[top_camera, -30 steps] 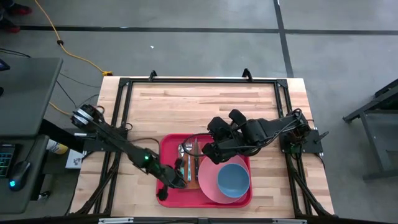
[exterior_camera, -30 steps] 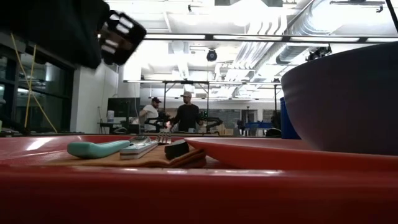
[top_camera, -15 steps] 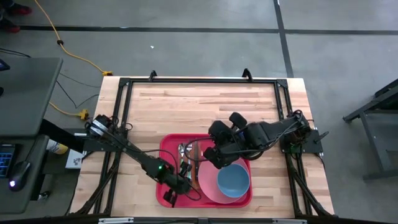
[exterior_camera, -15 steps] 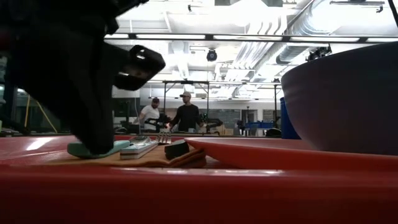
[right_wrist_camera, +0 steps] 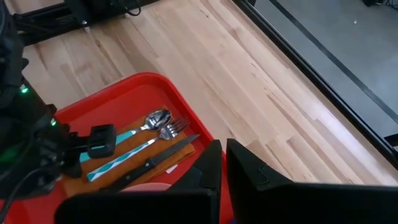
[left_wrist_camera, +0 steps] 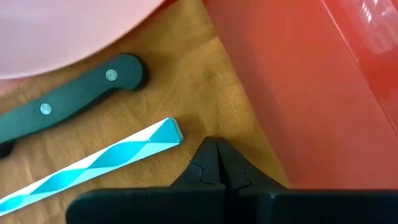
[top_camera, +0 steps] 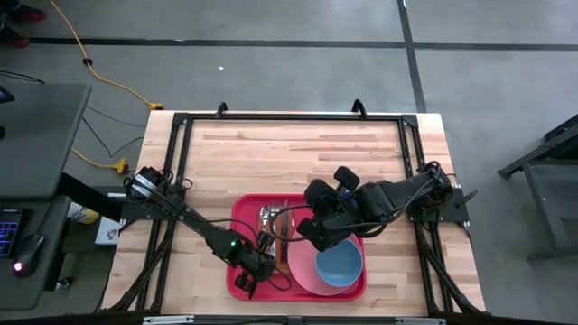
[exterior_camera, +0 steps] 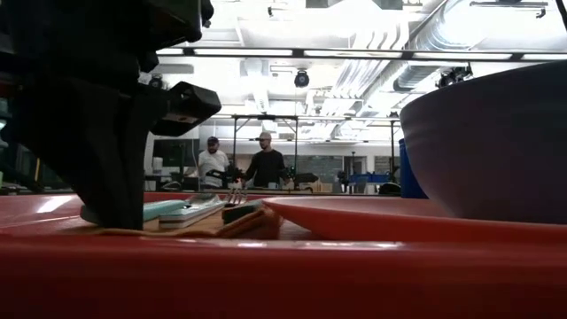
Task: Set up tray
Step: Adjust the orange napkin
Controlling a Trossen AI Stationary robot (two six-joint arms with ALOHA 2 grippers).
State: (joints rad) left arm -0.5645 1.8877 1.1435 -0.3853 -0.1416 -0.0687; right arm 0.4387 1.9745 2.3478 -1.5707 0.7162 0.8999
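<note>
Here one tray [top_camera: 242, 213] holds one plate [top_camera: 302, 271], one bowl [top_camera: 339, 260]; both tools closed.

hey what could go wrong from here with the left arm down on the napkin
The shut left gripper presses on the orange-brown napkin beside the striped handle and black knife; sliding might drag or bunch the napkin and scatter cutlery. The shut right gripper hovers near the pink plate, so the arms might collide.
</note>
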